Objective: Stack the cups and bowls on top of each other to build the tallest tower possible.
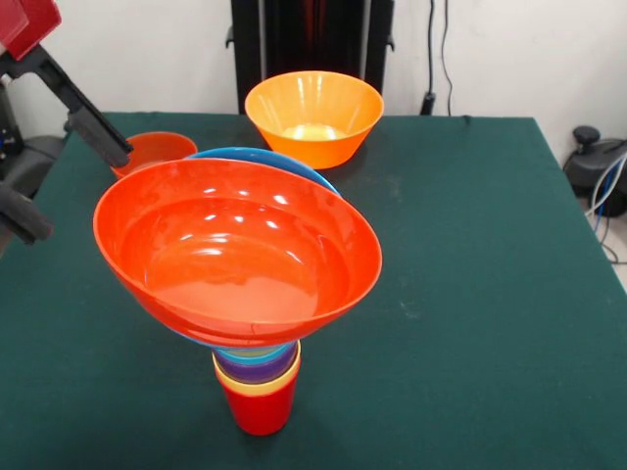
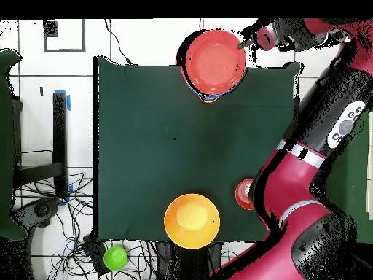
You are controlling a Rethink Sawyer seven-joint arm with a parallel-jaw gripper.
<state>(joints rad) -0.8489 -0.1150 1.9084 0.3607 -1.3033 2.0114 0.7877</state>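
Tower (image 1: 257, 392) stands at the lower centre of the front view: a red cup (image 1: 260, 409) as base, yellow and purple cups nested in it, then a blue bowl (image 1: 265, 157) and a wide orange bowl (image 1: 235, 250) on top, leaning toward the left, likely because the narrow base barely carries it. Both visible bowls look empty. 2 bowls wait unstacked: a large yellow-orange bowl (image 1: 313, 116) at upper centre and a small orange bowl (image 1: 155, 150) at upper left. The gripper (image 1: 69, 137) hangs at the left edge, apparently released, holding nothing.
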